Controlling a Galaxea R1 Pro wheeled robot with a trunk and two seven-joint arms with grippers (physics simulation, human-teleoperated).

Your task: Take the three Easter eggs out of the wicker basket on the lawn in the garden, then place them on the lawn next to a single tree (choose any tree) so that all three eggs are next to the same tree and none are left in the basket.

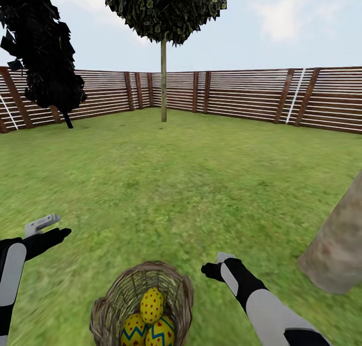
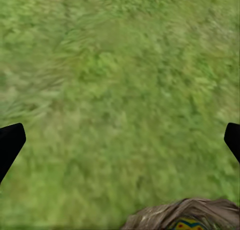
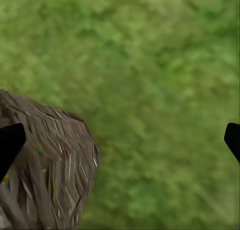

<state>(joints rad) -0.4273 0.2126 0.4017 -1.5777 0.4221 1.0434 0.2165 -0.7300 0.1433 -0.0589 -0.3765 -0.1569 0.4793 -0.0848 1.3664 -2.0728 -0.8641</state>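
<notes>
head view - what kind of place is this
A simulated fenced garden or backyard, by the look of it: mottled green lawn underfoot, a brown slatted wooden fence enclosing it, and trees, including a thin-trunked tree before the fence under open sky.

You have open lawn (image 1: 191,185) on every side of the wicker basket (image 1: 108,306); its mouth is uncovered, and the thick tree (image 1: 337,250) stands just right.
</notes>
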